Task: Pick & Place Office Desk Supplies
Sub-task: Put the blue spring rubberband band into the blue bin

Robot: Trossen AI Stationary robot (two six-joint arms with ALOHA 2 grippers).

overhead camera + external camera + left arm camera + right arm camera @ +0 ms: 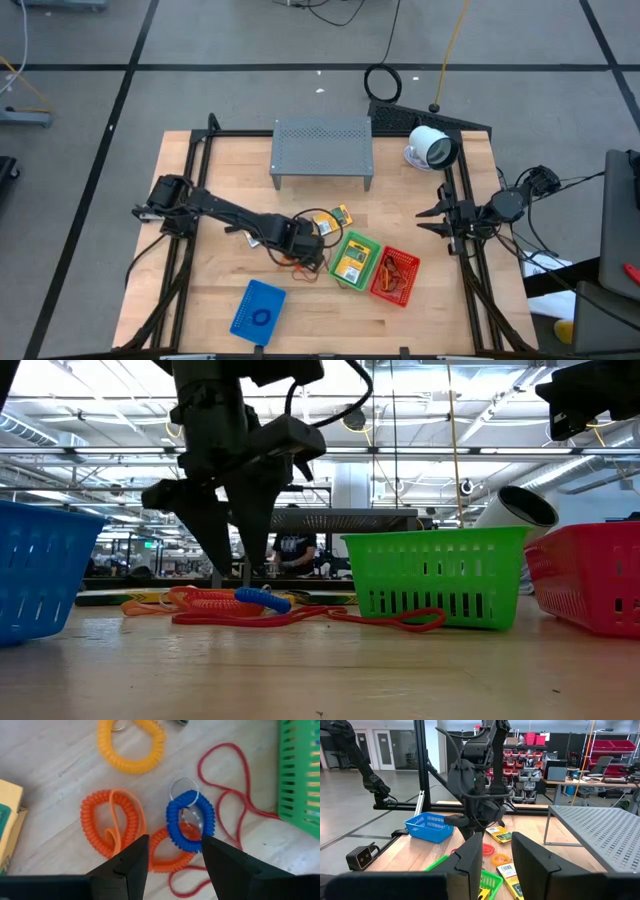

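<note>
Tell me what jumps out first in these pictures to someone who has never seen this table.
Three bright baskets stand out near the table's front: a blue basket, a green basket holding a yellow packet, and a red basket. The left gripper hangs open just above a heap of coiled bands, its fingers either side of a blue coil beside orange coils. The right gripper waits at the table's right edge.

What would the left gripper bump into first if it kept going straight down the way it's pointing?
Probably the blue coil ring. The open left gripper points down at the table, with that ring and an orange coil ring beneath its fingers. Which is touched first is hard to judge.
</note>
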